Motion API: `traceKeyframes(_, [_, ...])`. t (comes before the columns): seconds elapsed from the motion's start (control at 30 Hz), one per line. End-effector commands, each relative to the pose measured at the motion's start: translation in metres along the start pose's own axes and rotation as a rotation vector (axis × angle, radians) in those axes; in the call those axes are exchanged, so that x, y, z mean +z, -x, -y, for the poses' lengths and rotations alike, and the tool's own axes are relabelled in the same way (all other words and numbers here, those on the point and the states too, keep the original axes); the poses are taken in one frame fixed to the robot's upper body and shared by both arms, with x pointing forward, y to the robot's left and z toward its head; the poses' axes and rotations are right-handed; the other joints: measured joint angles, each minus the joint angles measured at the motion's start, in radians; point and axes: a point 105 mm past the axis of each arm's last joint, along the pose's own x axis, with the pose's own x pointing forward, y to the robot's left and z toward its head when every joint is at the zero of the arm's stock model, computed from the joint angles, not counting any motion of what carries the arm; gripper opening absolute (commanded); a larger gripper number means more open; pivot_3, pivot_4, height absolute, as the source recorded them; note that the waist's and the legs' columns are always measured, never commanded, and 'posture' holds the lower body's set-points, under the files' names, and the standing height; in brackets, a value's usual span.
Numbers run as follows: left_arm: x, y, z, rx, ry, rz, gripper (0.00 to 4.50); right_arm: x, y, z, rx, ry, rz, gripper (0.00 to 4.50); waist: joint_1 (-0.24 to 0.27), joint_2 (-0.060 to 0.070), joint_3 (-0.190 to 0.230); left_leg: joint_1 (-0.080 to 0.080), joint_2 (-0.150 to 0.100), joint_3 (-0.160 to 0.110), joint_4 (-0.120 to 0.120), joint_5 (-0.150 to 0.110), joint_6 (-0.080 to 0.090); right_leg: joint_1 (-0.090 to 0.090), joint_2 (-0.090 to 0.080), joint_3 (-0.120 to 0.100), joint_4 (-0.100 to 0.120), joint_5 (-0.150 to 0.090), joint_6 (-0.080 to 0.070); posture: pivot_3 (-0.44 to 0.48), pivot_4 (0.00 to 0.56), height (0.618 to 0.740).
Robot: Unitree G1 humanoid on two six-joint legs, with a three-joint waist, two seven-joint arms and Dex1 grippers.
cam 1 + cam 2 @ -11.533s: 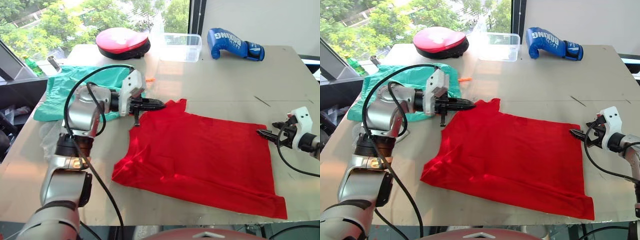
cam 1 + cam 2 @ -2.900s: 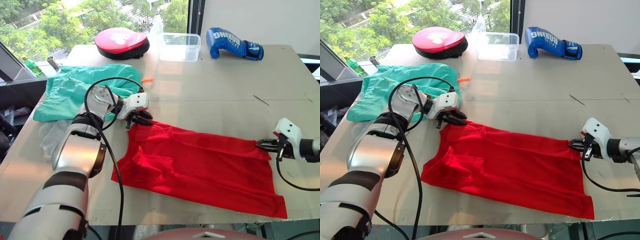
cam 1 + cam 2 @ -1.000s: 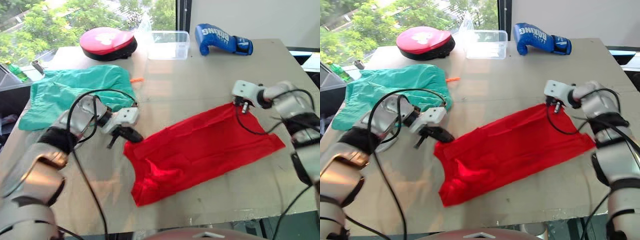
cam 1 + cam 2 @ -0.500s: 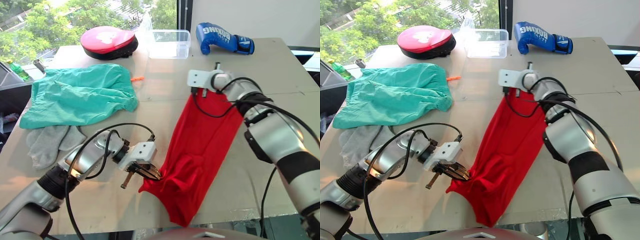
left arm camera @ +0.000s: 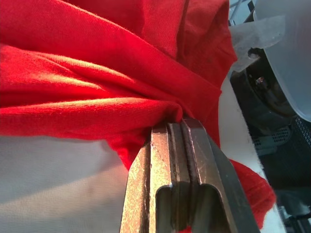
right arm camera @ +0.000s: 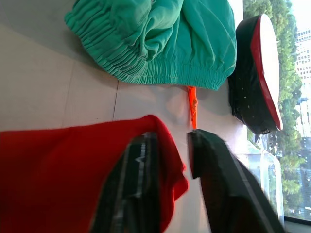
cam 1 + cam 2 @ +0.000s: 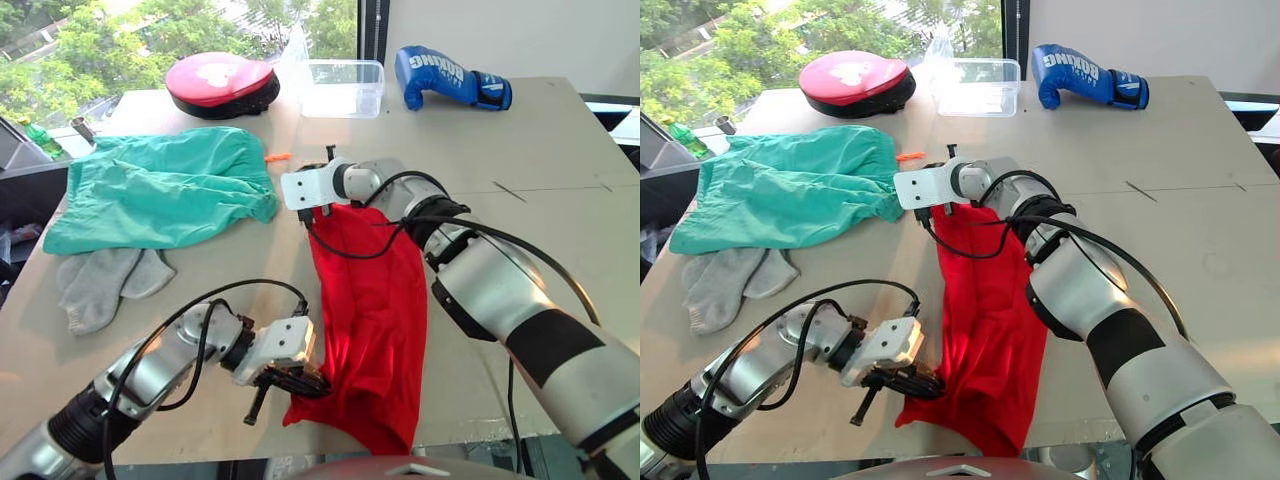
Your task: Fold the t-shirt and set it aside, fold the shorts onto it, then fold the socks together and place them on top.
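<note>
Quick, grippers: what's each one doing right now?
Left gripper: shut on the t-shirt, near its lower end.
Right gripper: at the t-shirt's far edge; whether its fingers are closed on the cloth cannot be made out here.

The red t-shirt [image 7: 985,310] lies as a long, narrow, rumpled strip down the middle of the table [image 7: 1200,230], with the left gripper [image 7: 925,385] at its near end, about 7 o'clock, and the right gripper [image 7: 930,212] at its far end, toward 12 o'clock; the left pair of fingers is closed on the cloth, but whether the right pair is closed on it cannot be made out here. At 10 o'clock from the shirt the teal-green shorts [image 7: 790,185] lie spread out with an orange drawstring [image 7: 907,156] showing at their edge, and just nearer than them, at 9 o'clock, lie the grey socks [image 7: 725,280]. Along the far edge, from 11 to 1 o'clock, sit a red and black punch pad [image 7: 857,82], a clear plastic tub [image 7: 978,87] and a blue boxing glove [image 7: 1087,74].
</note>
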Motion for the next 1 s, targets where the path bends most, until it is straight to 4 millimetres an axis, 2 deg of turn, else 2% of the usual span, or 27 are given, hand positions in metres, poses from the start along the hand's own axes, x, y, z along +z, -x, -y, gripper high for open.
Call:
traceKeyframes(0.03, [0.001,0.011,-0.005,0.051,0.021,0.019,1.39,-0.013,0.012,0.024,-0.073,-0.044,-0.041,2.87,0.001,0.0,0.0,0.0,0.0,0.0,0.0,0.0,0.0,0.0,0.0,0.0,0.0,0.0,0.0,0.0,0.15,0.731])
traceKeyframes(0.13, [0.003,0.02,-0.01,0.094,0.053,0.054,2.84,-0.031,0.025,0.037,-0.123,-0.184,-0.071,4.34,0.001,0.0,0.0,0.0,0.0,-0.001,0.0,0.0,-0.001,0.0,0.0,0.0,0.0,0.0,0.0,0.0,0.15,0.731])
traceKeyframes(0.17, [0.003,0.024,-0.012,0.108,0.072,0.068,3.42,-0.039,0.03,0.041,-0.131,-0.23,-0.079,4.5,0.0,0.0,0.0,0.0,0.0,-0.001,0.0,0.0,-0.001,0.0,0.0,0.0,0.0,0.0,0.0,0.0,0.15,0.731])
traceKeyframes(0.2, [0.003,0.029,-0.012,0.116,0.089,0.078,3.85,-0.047,0.037,0.044,-0.136,-0.273,-0.086,4.5,-0.001,0.0,0.0,0.0,0.0,-0.001,0.0,0.0,-0.001,0.0,0.0,0.0,0.0,0.0,0.0,0.0,0.15,0.731])
traceKeyframes(0.23, [0.002,0.034,-0.012,0.12,0.104,0.082,4.46,-0.053,0.043,0.047,-0.136,-0.316,-0.084,4.5,-0.002,0.0,0.0,0.0,0.0,-0.001,0.0,0.0,-0.001,0.0,0.0,0.0,0.0,0.0,0.0,0.0,0.15,0.731])
traceKeyframes(0.37, [-0.005,0.051,-0.008,0.133,0.13,0.073,4.49,-0.071,0.068,0.052,-0.128,-0.444,-0.016,4.5,-0.005,0.0,0.0,0.0,0.0,0.0,-0.001,0.0,0.0,0.0,0.0,0.0,0.0,0.0,0.0,0.0,0.15,0.731])
traceKeyframes(0.43, [-0.006,0.056,-0.006,0.14,0.123,0.076,4.49,-0.081,0.083,0.043,-0.086,-0.511,0.062,4.5,-0.006,0.0,0.0,0.0,0.0,0.0,-0.001,0.0,0.0,0.0,0.0,0.0,-0.001,0.0,0.0,0.0,0.15,0.731])
traceKeyframes(0.5, [-0.004,0.059,-0.005,0.154,0.091,0.085,4.49,-0.09,0.098,0.025,-0.029,-0.548,0.126,4.5,-0.002,0.0,0.0,0.0,0.001,0.0,-0.001,0.0,0.0,0.0,0.0,-0.001,-0.001,0.0,0.0,0.0,0.15,0.731])
traceKeyframes(0.6, [-0.002,0.064,-0.013,0.207,0.041,0.078,4.49,-0.104,0.125,-0.018,0.046,-0.61,0.172,4.5,0.015,0.0,0.0,0.0,0.001,-0.001,-0.001,0.0,0.0,0.002,-0.001,-0.002,-0.003,0.0,0.0,0.0,0.15,0.731])
traceKeyframes(0.63, [-0.003,0.069,-0.02,0.235,0.034,0.07,4.49,-0.109,0.136,-0.035,0.046,-0.66,0.16,4.5,0.024,0.0,0.0,-0.001,0.001,-0.001,0.0,0.0,0.0,0.003,-0.001,-0.003,-0.002,0.0,0.0,0.0,0.15,0.731])
traceKeyframes(0.7, [-0.005,0.082,-0.048,0.34,0.026,0.066,4.49,-0.122,0.156,-0.064,0.018,-0.782,0.101,4.5,0.031,0.002,0.001,-0.001,0.0,-0.001,0.001,0.0,0.0,0.002,-0.001,-0.002,-0.001,0.0,0.0,0.0,0.15,0.731])
traceKeyframes(0.73, [-0.005,0.087,-0.06,0.383,0.021,0.066,4.49,-0.126,0.162,-0.073,-0.002,-0.827,0.071,4.5,0.039,0.005,0.001,-0.001,0.0,-0.001,0.001,0.0,0.0,0.002,-0.001,-0.002,-0.001,0.0,0.0,0.0,0.15,0.731])
traceKeyframes(0.83, [0.0,0.097,-0.101,0.52,0.022,0.085,4.49,-0.134,0.169,-0.076,-0.117,-0.998,0.021,4.5,0.033,0.005,0.001,0.002,0.0,0.0,0.003,0.002,-0.001,0.004,-0.001,-0.001,0.0,0.002,-0.002,0.0,0.15,0.731])
traceKeyframes(1.0, [0.022,0.108,-0.157,0.686,0.032,0.156,4.49,-0.137,0.164,-0.07,-0.255,-1.328,0.03,4.5,0.024,0.003,0.001,0.009,0.001,-0.001,0.001,0.002,-0.002,0.011,0.002,-0.001,0.001,0.002,-0.002,0.0,0.15,0.731])
